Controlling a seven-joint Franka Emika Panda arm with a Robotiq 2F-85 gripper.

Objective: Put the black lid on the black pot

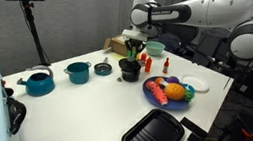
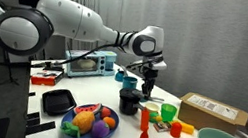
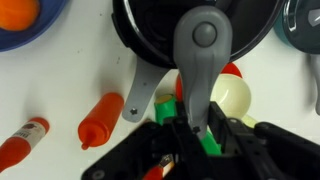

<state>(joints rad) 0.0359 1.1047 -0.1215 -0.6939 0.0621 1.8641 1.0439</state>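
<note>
Near the middle of the bench, toward its far edge, the black lid [image 3: 150,25] seemed to lie over the black pot [image 1: 129,72], black on black and hard to separate. Light, stiff and slick, it would likely be best pinched by its centre knob. The gripper [image 1: 132,55] hung just above; its jaws stood a little apart, likely stopped by something. A blue plate [image 1: 184,106] lay beside.

green cup [image 2: 168,112] nr black pot [image 2: 129,103]

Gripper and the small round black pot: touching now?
Cannot tell. In the first exterior view the gripper sits right over the small round black pot, outlines merging; the wrist view shows the jaws on a grey handle, but not whether it is the pot's.
</note>
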